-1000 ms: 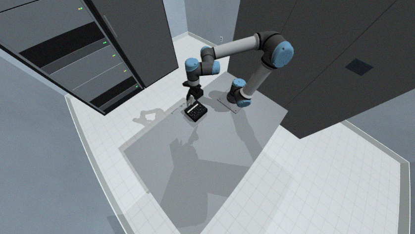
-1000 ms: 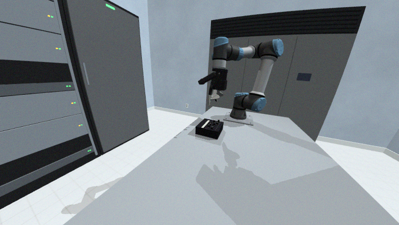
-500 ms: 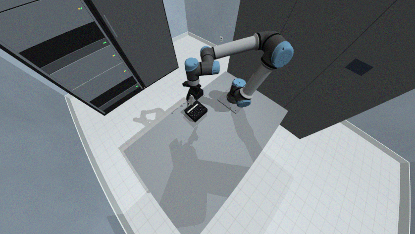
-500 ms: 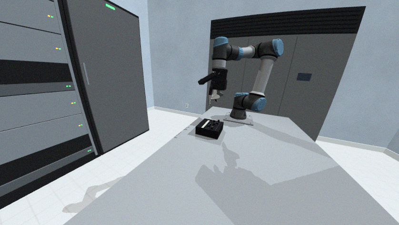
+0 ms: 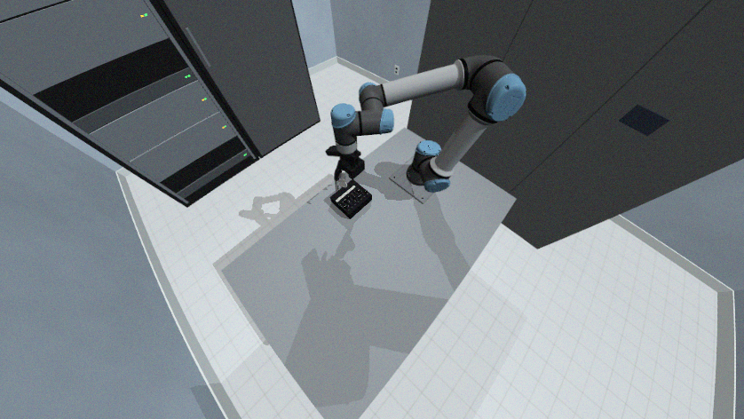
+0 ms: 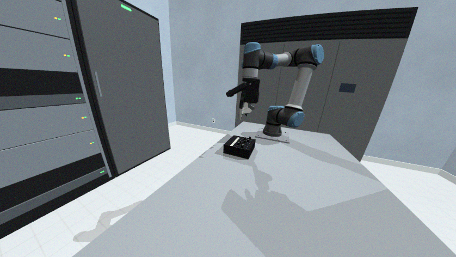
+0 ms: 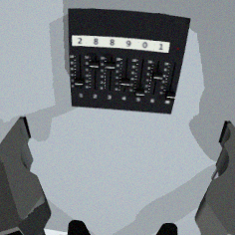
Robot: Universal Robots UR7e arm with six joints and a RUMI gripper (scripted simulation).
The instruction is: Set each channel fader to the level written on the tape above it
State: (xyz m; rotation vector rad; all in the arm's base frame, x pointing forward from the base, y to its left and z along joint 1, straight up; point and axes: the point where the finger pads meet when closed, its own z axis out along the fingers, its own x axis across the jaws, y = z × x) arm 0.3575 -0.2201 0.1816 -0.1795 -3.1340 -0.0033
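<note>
The black lighting desk [image 7: 128,61] lies on the grey table, near its left edge in the exterior view [image 6: 239,146]. A white tape strip [image 7: 122,43] across its top reads 2 8 8 9 0 1. Fader 1 [image 7: 79,84] sits low. Faders 2 [image 7: 94,66] and 3 [image 7: 110,66] sit high. Fader 4 [image 7: 124,84] is low-middle, fader 5 [image 7: 139,91] is low and fader 6 [image 7: 157,78] is near the middle. The master fader [image 7: 170,96] is at the far right, near the bottom. My gripper [image 6: 244,110] hangs open and empty well above the desk, touching nothing.
The arm's base [image 6: 272,132] stands on a plate just behind the desk. Tall server racks [image 6: 47,105] and a dark cabinet [image 6: 127,86] stand to the left, across a strip of tiled floor. A dark wall unit [image 6: 334,83] is behind the table.
</note>
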